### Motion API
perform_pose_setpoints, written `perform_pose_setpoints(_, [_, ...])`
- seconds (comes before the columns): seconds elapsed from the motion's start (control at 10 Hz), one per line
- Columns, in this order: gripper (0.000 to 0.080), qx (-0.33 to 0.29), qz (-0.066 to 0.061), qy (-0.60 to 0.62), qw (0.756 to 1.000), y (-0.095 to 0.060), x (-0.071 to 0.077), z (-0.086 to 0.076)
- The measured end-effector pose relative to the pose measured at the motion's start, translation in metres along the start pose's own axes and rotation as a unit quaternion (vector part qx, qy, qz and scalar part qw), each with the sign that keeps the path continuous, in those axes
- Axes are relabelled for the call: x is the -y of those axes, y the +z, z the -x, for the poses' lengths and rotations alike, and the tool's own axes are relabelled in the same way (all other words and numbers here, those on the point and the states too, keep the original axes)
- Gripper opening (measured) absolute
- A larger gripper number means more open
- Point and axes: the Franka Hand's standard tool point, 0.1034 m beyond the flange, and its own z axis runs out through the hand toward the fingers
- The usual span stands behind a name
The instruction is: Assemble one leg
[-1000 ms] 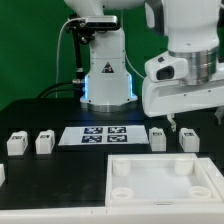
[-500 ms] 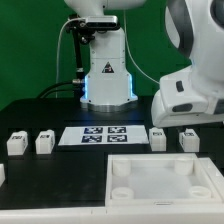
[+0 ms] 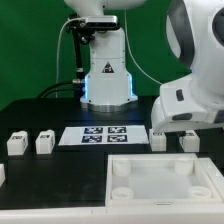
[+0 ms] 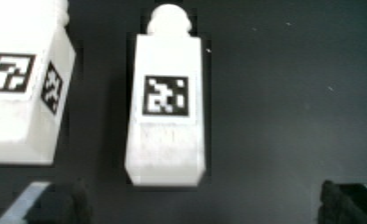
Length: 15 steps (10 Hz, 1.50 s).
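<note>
Hovering released above a leg (image 4: 169, 110), the gripper (image 4: 198, 205) holds nothing; the socketed tray (image 3: 150, 158) lies nearby.

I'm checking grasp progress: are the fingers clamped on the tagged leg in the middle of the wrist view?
No, the fingers stand wide apart, each well clear of the leg, with a dark gap on both sides.

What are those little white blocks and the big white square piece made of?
The leg looks like matt white moulded plastic: smooth faces, rounded edges, a printed tag stuck on. The square tray-like piece seems the same plastic, white with moulded round sockets; not certain.
</note>
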Motion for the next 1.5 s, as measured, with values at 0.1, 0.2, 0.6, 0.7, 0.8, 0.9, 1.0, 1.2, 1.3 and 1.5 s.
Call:
perform_pose_setpoints(0.1, [0.0648,0.01,0.005,0.014,1.0,0.009,0.001,0.004])
perform_pose_setpoints(0.2, [0.0648,0.019,0.01,0.024,0.999,0.014,0.004,0.006])
perform_pose_setpoints(0.6, [0.0648,0.027,0.007,0.031,0.999,0.029,-0.001,0.0])
perform_pose_setpoints(0.7, [0.0648,0.027,0.006,0.031,0.999,0.029,-0.003,-0.001])
perform_pose_setpoints(0.8, [0.0648,0.027,0.007,0.031,0.999,0.029,-0.003,0.0])
perform_pose_setpoints(0.9, [0.0535,0.027,0.007,0.031,0.999,0.029,-0.003,0.0])
perform_pose_setpoints(1.0, [0.0535,0.027,0.007,0.031,0.999,0.029,-0.003,0.0])
perform_pose_setpoints(1.2, [0.0289,0.027,0.007,0.031,0.999,0.029,-0.003,0.0])
perform_pose_setpoints(1.3, [0.0289,0.027,0.007,0.031,0.999,0.029,-0.003,0.0])
perform_pose_setpoints(1.5, [0.0289,0.027,0.007,0.031,0.999,0.029,-0.003,0.0])
